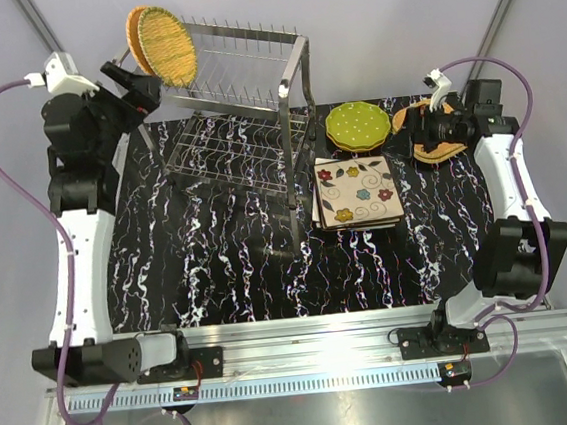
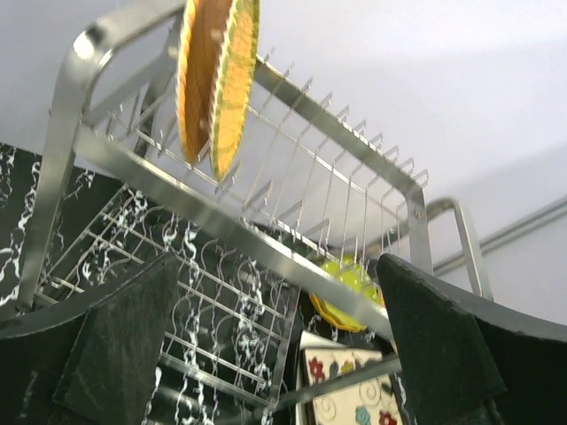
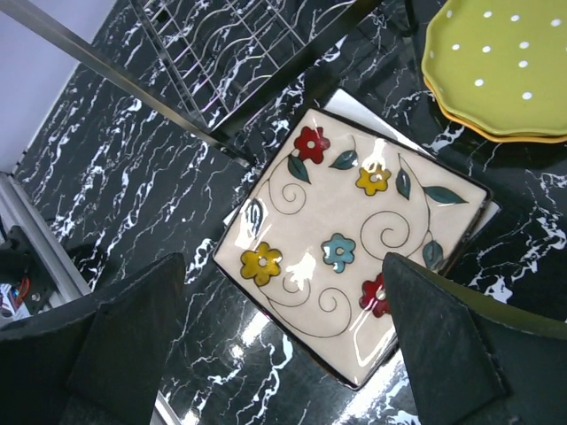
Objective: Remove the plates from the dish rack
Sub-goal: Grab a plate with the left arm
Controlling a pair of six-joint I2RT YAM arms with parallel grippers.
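Two orange-tan wicker plates (image 1: 162,43) stand upright at the left end of the steel dish rack's (image 1: 251,85) top tier; they also show in the left wrist view (image 2: 217,80). My left gripper (image 1: 139,89) is open and empty just left of and below them, its jaws (image 2: 283,354) facing the rack's rail (image 2: 239,230). On the mat, right of the rack, lie stacked green dotted plates (image 1: 358,125), stacked square flowered cream plates (image 1: 357,192) and a wicker plate (image 1: 410,117). My right gripper (image 1: 439,139) is open and empty, hovering over that wicker plate; its view looks down on the cream plate (image 3: 345,230).
The rack's lower wire shelf (image 1: 228,158) holds nothing visible. The rack's front right leg (image 1: 293,186) stands beside the cream plates. A black marbled mat (image 1: 219,269) covers the table. The green plates (image 3: 505,66) lie close to the cream stack.
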